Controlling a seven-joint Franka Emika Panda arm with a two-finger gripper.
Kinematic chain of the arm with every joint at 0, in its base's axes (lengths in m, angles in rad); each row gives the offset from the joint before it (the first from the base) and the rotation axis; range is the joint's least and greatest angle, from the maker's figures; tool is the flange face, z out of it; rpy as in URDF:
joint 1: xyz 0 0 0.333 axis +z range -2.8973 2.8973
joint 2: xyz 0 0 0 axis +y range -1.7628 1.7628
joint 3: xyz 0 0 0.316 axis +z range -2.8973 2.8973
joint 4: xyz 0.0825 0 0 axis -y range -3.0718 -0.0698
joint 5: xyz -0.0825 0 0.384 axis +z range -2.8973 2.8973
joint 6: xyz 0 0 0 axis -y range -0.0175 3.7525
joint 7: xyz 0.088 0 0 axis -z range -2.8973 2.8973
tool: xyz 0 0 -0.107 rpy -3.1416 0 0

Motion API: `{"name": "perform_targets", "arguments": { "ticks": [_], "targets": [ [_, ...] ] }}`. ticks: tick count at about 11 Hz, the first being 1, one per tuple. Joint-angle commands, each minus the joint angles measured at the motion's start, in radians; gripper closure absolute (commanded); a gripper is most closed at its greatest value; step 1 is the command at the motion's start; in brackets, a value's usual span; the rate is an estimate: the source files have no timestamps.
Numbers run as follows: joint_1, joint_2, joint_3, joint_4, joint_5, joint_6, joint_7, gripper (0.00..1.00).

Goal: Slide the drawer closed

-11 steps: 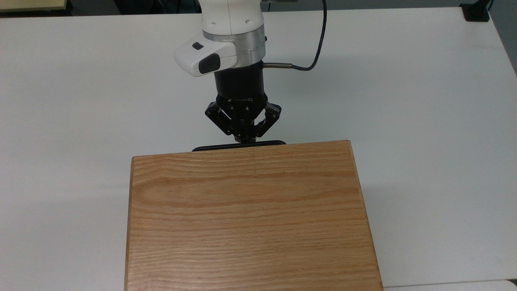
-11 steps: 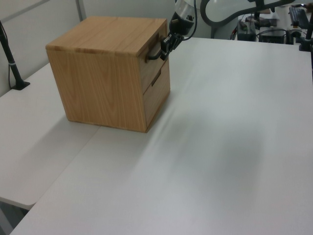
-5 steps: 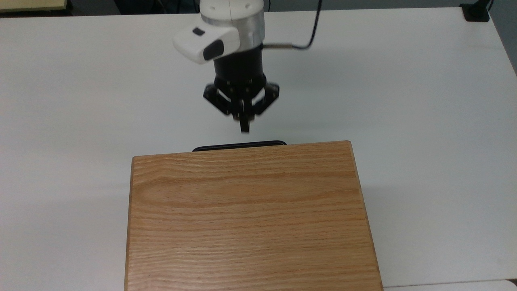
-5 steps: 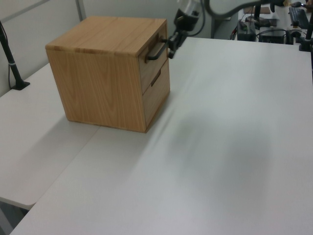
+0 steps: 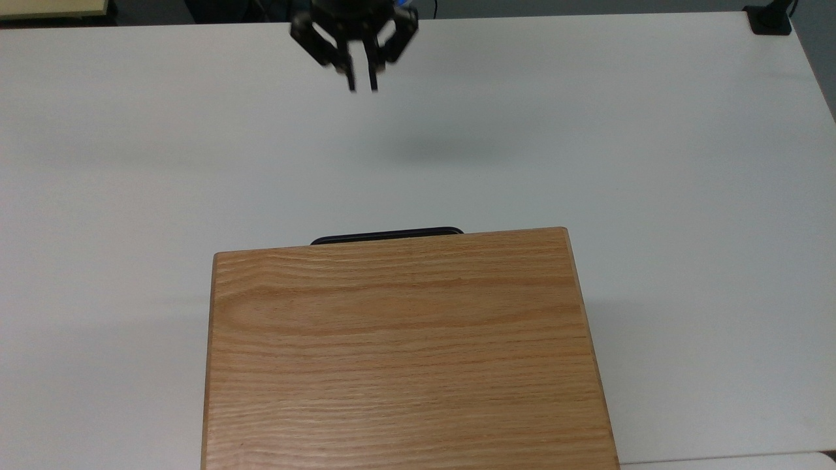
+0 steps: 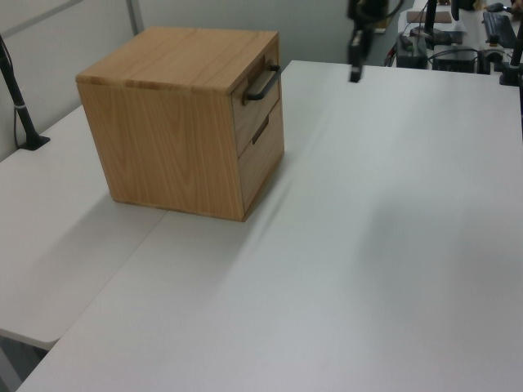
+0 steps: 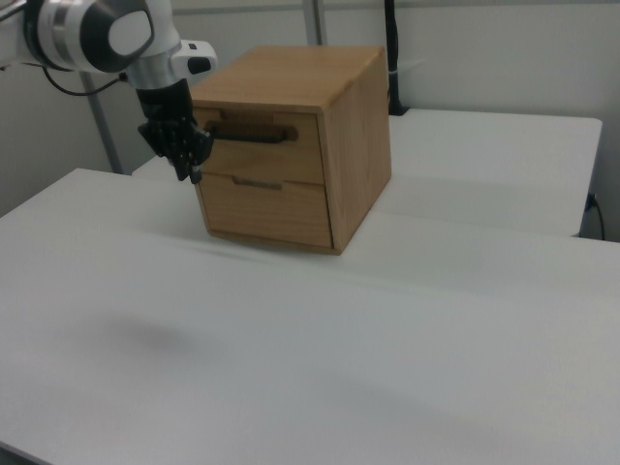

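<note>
Claw: gripper (image 5: 363, 86) is seen near the top view's upper edge, above the white table (image 5: 653, 163), well apart from the cabinet (image 5: 405, 352).
Claw state: released; a narrow gap is seen between the two fingertips in the top view, and nothing is held between them.
Claw in side views: in the left view the gripper (image 6: 354, 75) hangs above the table toward the left view's right of the box; in the right view the gripper (image 7: 191, 172) appears at the right view's left of the drawer fronts, fingers pointing down.
Drawer: the drawer (image 7: 260, 145) is the upper of two fronts; its oak panel is seen flush with the cabinet face in the right view, with no pale side wall exposed.
Handle: the black bar handle (image 5: 386, 235) is seen projecting just past the top board's far edge in the top view, and standing off the upper front in the left view (image 6: 263, 83).
Lower drawer: a second front (image 7: 271, 208) sits below, also flush.
Step in hand: the closing slide is judged complete; the arm is judged to be clear of the handle.
Next move: no further push is judged to be needed; at most, the arm is to be kept clear so the handle is not knocked.
</note>
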Motion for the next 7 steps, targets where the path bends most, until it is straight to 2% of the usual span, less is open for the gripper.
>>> {"name": "perform_targets", "arguments": {
  "ticks": [1, 3, 4, 7],
  "targets": [
    [-0.046, -0.147, -0.007, -0.116, -0.034, -0.090, -0.029, 0.00],
    [-0.050, -0.173, -0.011, -0.136, -0.057, -0.107, -0.019, 0.00],
    [-0.056, -0.175, -0.031, -0.134, -0.057, -0.107, -0.020, 0.00],
    [-0.059, -0.177, -0.050, -0.133, -0.057, -0.108, -0.015, 0.00]
  ]
}}
